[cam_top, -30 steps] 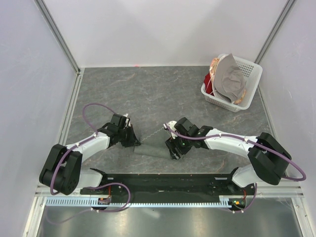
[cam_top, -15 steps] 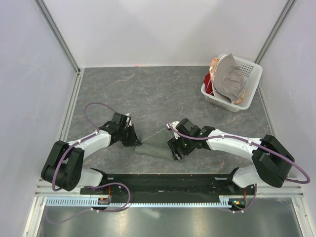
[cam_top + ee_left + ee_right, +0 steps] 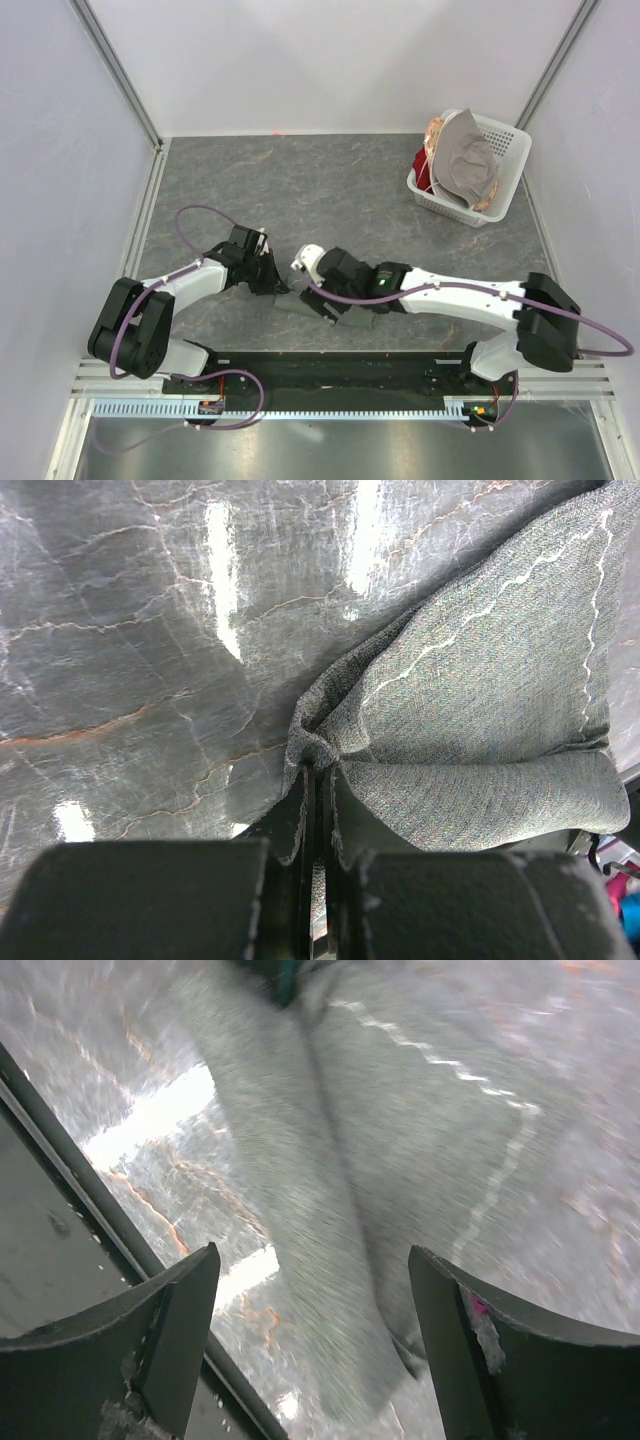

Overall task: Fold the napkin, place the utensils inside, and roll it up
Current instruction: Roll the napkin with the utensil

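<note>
The napkin lies near the front edge of the desk, between the two arms. It is no flat square now. It has been gathered into a narrow bundle, but the folding does not look done to me.

From the left wrist I see a thick, rounded roll along one side. A flat flap, its pale hem showing, spreads out beyond it. I'd judge the rolling begun but not finished, with that flap yet to be taken in.

The left jaws are closed tight on a pinched corner of the cloth, right at the end of the bundle, holding it down against the desk.

The right arm reaches across over the middle of the bundle. Its jaws stand wide apart above the cloth with nothing in them. That view is blurred, so I cannot tell whether they touch the cloth.

I cannot plainly make out the spoon. A teal speck at the far end of the roll may be its handle poking out, which would mean it is already inside. I would not swear to it.
</note>
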Tool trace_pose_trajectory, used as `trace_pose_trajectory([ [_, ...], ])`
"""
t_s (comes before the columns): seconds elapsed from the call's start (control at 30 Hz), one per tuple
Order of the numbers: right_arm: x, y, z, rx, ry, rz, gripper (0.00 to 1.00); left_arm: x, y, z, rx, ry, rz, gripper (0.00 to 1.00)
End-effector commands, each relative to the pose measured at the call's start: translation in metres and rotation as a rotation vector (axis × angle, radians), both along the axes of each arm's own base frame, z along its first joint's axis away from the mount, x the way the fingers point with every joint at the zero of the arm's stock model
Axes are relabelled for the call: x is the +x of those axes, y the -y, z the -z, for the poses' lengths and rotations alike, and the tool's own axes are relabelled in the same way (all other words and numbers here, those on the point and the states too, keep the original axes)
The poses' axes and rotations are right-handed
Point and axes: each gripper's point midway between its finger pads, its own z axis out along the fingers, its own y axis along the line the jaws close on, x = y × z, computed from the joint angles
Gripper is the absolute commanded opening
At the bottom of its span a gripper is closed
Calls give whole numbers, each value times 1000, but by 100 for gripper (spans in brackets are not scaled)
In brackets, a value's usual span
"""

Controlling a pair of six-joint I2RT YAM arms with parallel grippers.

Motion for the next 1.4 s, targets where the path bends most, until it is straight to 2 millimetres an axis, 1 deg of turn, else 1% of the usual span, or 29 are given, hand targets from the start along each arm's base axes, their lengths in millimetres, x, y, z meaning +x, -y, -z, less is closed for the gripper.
trace_pose_trajectory([
  [0.0,3,-25,12,-60,114,-66,84,-1,-1,2,18,-11,36,2],
  [0.07,-6,-37,17,-50,109,-100,82,-2,0,3,17,-18,40,2],
  [0.1,-6,-41,22,-59,118,-127,80,-1,0,2,15,-15,40,2],
  [0.2,-12,-47,35,-69,99,-155,76,-1,0,2,15,-20,41,2],
  [0.3,-12,-43,47,-95,95,-155,73,-1,1,1,14,-16,44,2],
  [0.4,-8,-36,57,-137,114,-136,73,0,1,1,13,-14,44,2],
  [0.53,-6,-31,68,-170,114,-139,73,-1,1,-1,7,-13,48,2],
  [0.67,-4,-28,80,-190,100,-130,73,1,4,-6,-4,4,61,2],
  [0.7,-4,-27,82,-191,95,-130,73,2,4,-8,-8,12,60,3],
  [0.73,-2,-26,83,-191,90,-124,73,3,4,-9,-9,18,59,8],
  [0.8,0,-23,87,-194,85,-115,72,5,5,-13,-9,37,59,15],
  [0.83,1,-21,89,-194,72,-113,72,8,4,-18,-11,58,57,21],
  [0.9,3,-18,92,-191,60,-107,71,12,3,-23,-3,83,44,30],
  [0.93,3,-17,94,-185,42,-109,71,15,2,-30,-6,108,37,39],
  [1.03,2,-14,100,-170,9,-112,70,20,-3,-38,15,142,10,49],
  [1.17,3,-10,108,-164,-18,-106,68,25,-12,-49,43,195,-35,54],
  [1.2,2,-8,114,-154,-54,-104,66,26,-18,-53,61,225,-61,58],
  [1.23,2,-8,114,-145,-66,-104,65,26,-19,-54,66,234,-68,59],
  [1.27,6,-8,113,-127,-74,-91,65,25,-22,-53,73,240,-74,60],
  [1.3,1,-9,115,-110,-104,-108,62,26,-25,-57,79,262,-86,60],
  [1.37,3,-9,113,-80,-128,-109,58,25,-29,-56,92,276,-104,60],
])
